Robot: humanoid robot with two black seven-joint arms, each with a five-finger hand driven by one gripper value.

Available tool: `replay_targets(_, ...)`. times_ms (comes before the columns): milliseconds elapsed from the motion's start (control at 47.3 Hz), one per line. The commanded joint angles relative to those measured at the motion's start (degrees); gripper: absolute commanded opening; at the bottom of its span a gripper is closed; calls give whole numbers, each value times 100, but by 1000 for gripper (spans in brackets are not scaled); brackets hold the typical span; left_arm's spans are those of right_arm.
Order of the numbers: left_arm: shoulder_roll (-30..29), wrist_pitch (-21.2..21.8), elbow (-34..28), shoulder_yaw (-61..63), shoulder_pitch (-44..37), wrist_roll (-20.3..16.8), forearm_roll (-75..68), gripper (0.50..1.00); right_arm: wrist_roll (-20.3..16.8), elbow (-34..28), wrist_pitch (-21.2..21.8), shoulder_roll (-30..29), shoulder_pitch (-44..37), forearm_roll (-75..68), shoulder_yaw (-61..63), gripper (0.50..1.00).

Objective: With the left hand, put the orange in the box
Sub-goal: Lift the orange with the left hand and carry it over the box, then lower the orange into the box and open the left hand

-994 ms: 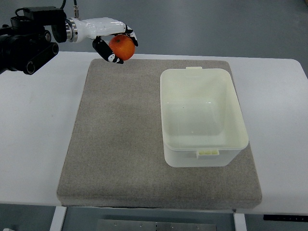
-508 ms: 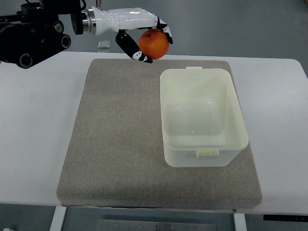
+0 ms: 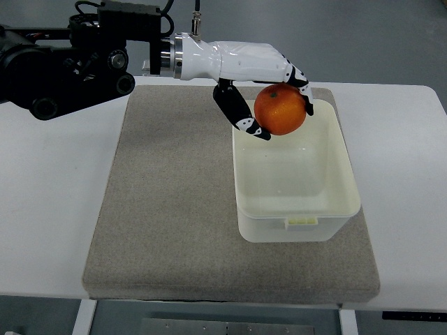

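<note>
My left hand (image 3: 276, 105) reaches in from the upper left, white with black fingertips, and is shut on the orange (image 3: 280, 109). The orange hangs in the air above the far part of the cream plastic box (image 3: 342, 202), which sits open on the right side of the grey mat (image 3: 167, 202). The thumb curls under the fruit on its left and the other fingers wrap over its top and right. The inside of the box shows nothing in it. No right arm shows in the picture.
The mat lies on a white table (image 3: 49, 202). The black left arm (image 3: 63, 66) spans the top left corner. A small label sits on the near rim of the box.
The left hand has carried the orange to the right and nearer, from beyond the mat's far left corner to above the box's far end.
</note>
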State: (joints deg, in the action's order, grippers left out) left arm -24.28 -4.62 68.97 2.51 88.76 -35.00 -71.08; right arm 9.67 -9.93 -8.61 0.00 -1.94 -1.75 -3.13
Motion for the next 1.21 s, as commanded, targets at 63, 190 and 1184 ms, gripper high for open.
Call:
replay_targets(63, 204, -39, -33, 4, -122, 0, -29, 500, 0, 0, 0, 0, -8, -1, -3, 926)
replay_targets(190, 292, -39, -173, 39, -166, 0, -81, 500, 0, 0, 0, 0, 0, -1, -3, 926)
replay_targets(1184, 1575, -39, -1694, 56, -922, 0, -424, 500, 0, 0, 0, 0, 0, -1, -3, 926)
